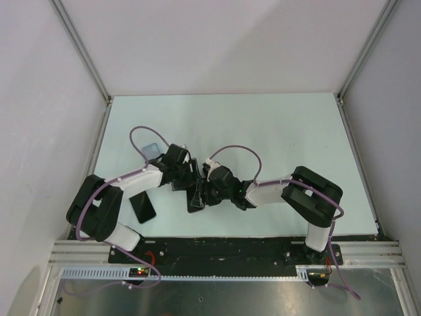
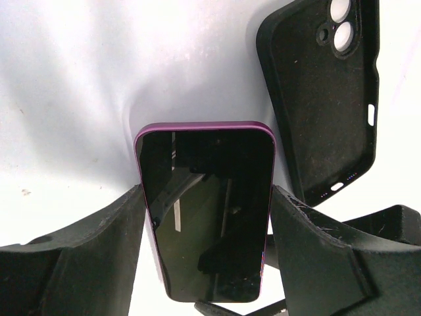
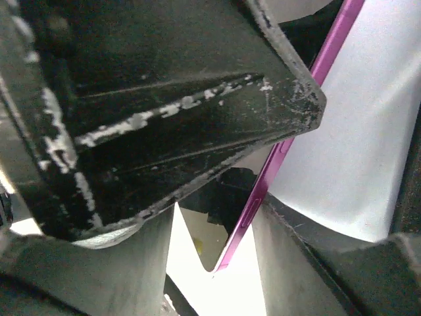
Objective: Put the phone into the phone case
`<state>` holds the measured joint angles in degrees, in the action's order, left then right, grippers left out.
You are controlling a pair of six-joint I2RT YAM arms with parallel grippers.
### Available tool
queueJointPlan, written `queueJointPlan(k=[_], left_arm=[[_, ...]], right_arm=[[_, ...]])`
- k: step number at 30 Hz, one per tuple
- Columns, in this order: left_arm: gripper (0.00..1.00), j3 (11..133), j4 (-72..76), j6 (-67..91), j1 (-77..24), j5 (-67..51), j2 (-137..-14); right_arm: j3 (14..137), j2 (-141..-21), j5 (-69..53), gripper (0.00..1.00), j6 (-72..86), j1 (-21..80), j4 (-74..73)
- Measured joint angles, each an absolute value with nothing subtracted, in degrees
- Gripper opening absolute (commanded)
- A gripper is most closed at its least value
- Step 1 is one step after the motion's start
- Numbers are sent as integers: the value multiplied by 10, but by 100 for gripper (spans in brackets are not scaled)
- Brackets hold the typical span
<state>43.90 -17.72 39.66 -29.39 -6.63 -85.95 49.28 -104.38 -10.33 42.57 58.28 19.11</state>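
Note:
The phone, a dark screen in a purple frame, is held off the table between the fingers of my left gripper, which is shut on its two long sides. In the top view the phone hangs where both grippers meet. My right gripper straddles the phone's purple edge: its right finger touches the back, while a gap shows on the screen side, so it stands open. The pale-blue phone case lies on the table behind the left arm, partly hidden by a cable.
A black case with camera cut-outs lies inside-up on the table just right of the phone; in the top view it lies partly hidden under the two grippers. The left gripper's black finger fills most of the right wrist view.

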Motion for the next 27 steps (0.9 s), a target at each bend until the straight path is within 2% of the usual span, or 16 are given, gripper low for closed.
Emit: queueJointPlan(k=[2, 7, 9, 14, 17, 22, 27], left_arm=[[54, 436, -178, 398, -292, -68, -857], [61, 432, -184, 405, -286, -71, -849], [66, 431, -189, 407, -281, -75, -840], [85, 431, -197, 409, -275, -68, -809], [89, 432, -204, 413, -277, -64, -786], [88, 460, -216, 421, -278, -41, -724], [77, 496, -225, 436, -275, 12, -675]], right_arm=[[493, -1046, -104, 41, 429, 582, 192], [493, -1052, -108, 9, 447, 575, 186], [493, -1052, -118, 2, 466, 569, 186], [495, -1041, -129, 0, 473, 561, 190], [496, -1030, -126, 0, 462, 556, 173], [496, -998, -119, 0, 439, 535, 106], [491, -941, -105, 0, 423, 492, 43]])
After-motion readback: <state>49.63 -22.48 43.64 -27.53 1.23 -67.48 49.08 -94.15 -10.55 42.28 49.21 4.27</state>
